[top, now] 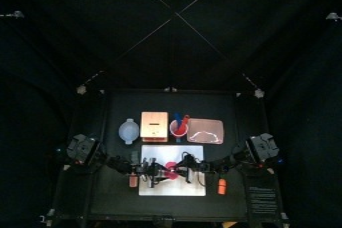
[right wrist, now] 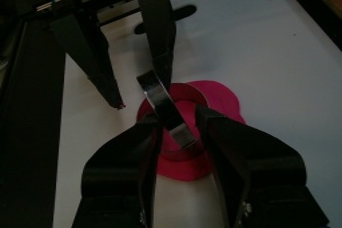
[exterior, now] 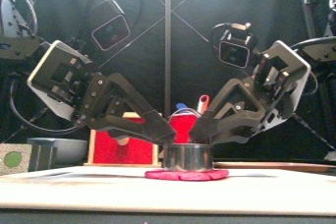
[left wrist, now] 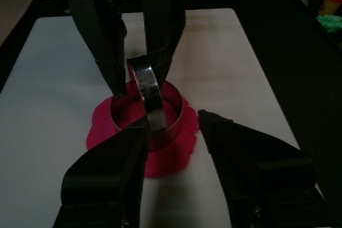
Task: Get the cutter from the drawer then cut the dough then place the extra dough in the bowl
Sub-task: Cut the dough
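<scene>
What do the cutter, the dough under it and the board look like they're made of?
Round metal cutter: looks like polished steel, since it is grey with a bright sheen on its wall. Red-pink dough: seems to be a soft modelling clay, matt and pressed flat with an uneven edge. White cutting board: probably plastic, smooth and plain white, though the look leaves that open.

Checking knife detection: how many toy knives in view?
2: a blue knife and a red knife, both in the cup behind the cutter. Others may be hidden.
</scene>
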Motion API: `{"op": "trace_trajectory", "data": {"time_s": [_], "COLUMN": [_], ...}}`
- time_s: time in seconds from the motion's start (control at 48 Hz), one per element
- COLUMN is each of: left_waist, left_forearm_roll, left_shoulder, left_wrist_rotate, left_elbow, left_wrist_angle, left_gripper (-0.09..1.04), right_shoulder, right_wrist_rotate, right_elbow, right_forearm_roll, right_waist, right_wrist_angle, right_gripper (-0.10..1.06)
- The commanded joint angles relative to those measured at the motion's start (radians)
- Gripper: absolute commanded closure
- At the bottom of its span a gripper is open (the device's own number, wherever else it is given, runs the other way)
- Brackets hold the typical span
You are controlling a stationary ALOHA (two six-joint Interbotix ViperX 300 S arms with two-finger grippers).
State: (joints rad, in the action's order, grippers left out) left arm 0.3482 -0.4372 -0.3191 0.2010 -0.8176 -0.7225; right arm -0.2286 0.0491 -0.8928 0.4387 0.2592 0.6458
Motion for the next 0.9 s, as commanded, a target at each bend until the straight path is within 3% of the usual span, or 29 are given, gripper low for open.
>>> {"op": "trace_trajectory", "data": {"time_s": [0.021,0.25,0.688,0.896], "left_waist": [-0.028,-0.058,-0.041,-0.058], "left_forearm_roll": [-0.021,-0.083,-0.086,-0.1], "left_shoulder": [0.028,0.094,0.144,0.21], "left_wrist_rotate": [0.025,0.084,0.178,0.293], "left_elbow": [-0.021,-0.054,-0.018,-0.028], "left_wrist_angle": [0.014,0.014,0.018,0.018], "left_gripper": [0.13,0.13,0.14,0.14], "right_shoulder": [0.052,0.117,0.129,0.141], "right_wrist_rotate": [0.002,0.002,0.002,0.003], "right_elbow": [0.005,-0.002,0.034,0.048], "right_forearm_roll": [-0.006,-0.017,-0.06,-0.114], "right_waist": [0.0,0.003,-0.005,-0.048], "right_wrist_angle": [-0.005,-0.041,-0.092,-0.149], "right_gripper": [0.18,0.0,0.0,0.0]}}
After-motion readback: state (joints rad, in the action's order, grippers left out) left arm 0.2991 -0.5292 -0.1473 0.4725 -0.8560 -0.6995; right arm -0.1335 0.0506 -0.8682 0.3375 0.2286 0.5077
